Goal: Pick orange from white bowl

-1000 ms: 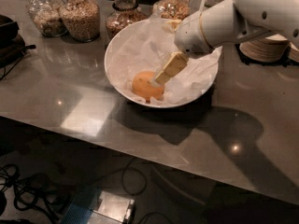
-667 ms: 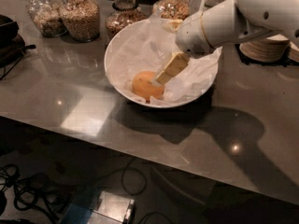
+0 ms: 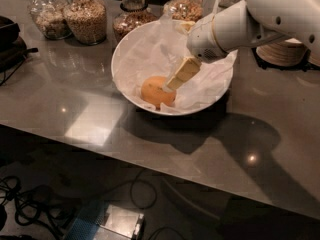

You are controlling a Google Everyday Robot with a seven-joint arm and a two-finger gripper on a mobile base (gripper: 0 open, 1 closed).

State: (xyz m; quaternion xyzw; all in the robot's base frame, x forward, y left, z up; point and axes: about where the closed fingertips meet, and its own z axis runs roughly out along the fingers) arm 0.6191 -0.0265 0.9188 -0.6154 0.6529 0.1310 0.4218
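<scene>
The orange [image 3: 156, 92] lies in the front left part of the white bowl [image 3: 127, 51], on crumpled white paper. The bowl stands on the grey counter. My gripper [image 3: 170, 86] reaches down into the bowl from the upper right on the white arm [image 3: 235, 26]. Its tip is at the orange's right side and touches it or nearly does. Part of the gripper is hidden behind the arm's wrist.
Several glass jars of grains [image 3: 86, 17] stand in a row behind the bowl. A stack of beige plates [image 3: 284, 53] sits at the right, behind the arm. A black object [image 3: 9, 40] is at the left edge. Cables lie on the floor beyond the counter's front edge [image 3: 150, 171].
</scene>
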